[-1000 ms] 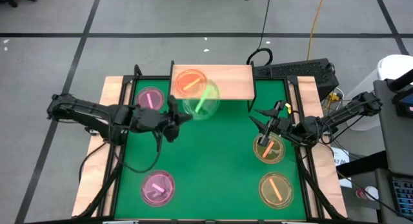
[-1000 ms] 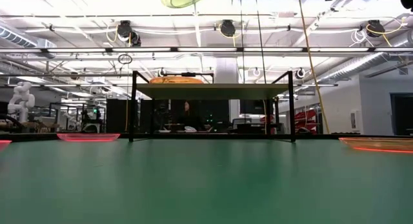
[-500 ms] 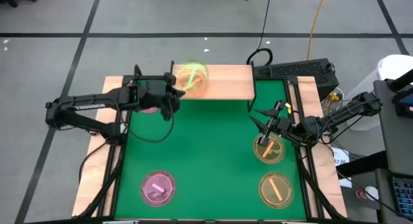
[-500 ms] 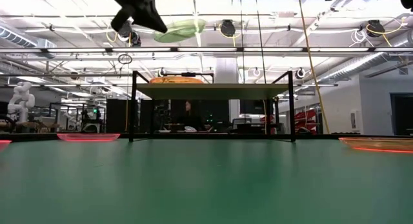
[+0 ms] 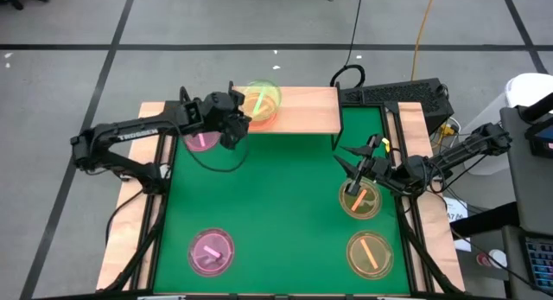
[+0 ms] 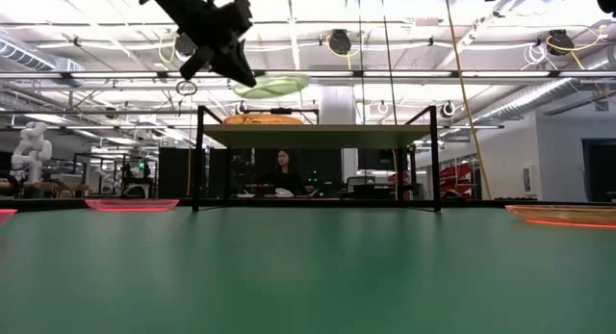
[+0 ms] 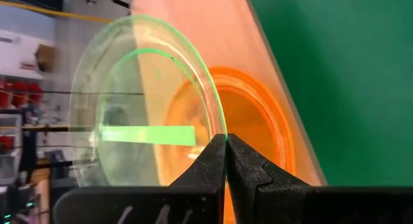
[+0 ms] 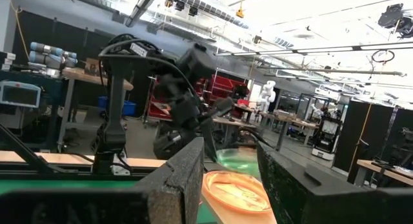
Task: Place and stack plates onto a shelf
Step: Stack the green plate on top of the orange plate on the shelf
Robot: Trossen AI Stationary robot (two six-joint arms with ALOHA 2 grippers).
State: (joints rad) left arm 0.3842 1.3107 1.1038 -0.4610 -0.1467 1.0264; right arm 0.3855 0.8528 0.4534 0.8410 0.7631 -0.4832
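Green felt covers the table (image 5: 276, 205), edged by light-wood strips. Nearest the front edge lie a pink translucent plate (image 5: 211, 252) and an amber plate (image 5: 369, 253). Farther back, the right gripper (image 5: 356, 189) hangs over a second amber plate (image 5: 361, 199), fingers spread. Beside the shelf's left end rests another pink plate (image 5: 200, 137). At the far edge stands the small light-wood shelf on black metal legs (image 5: 298, 110), carrying an orange translucent plate (image 7: 258, 130). Just above that plate, the left gripper (image 7: 226, 143) pinches the rim of a green translucent plate (image 7: 145, 101).
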